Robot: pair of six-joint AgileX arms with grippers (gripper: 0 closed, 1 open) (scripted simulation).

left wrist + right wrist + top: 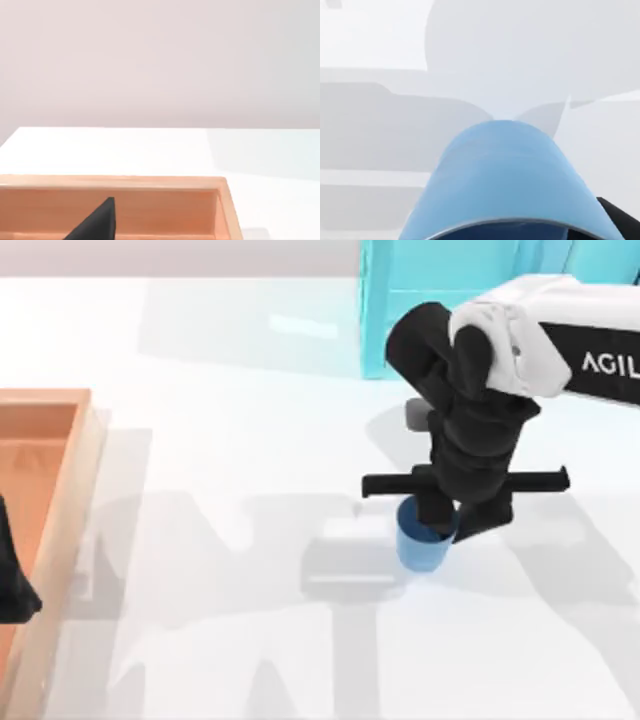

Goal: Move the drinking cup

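Drinking cup (pixel 420 548) well apart from wooden tray (pixel 66 502)

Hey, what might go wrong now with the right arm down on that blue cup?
The right gripper sits at the rim of the blue cup, on one side rather than centred, so the cup could tip or slide if the hold is shallow. The wooden tray lies far across the table at its left, so a weak grasp has a long carry to fail on. The left gripper over the tray is well out of the way.
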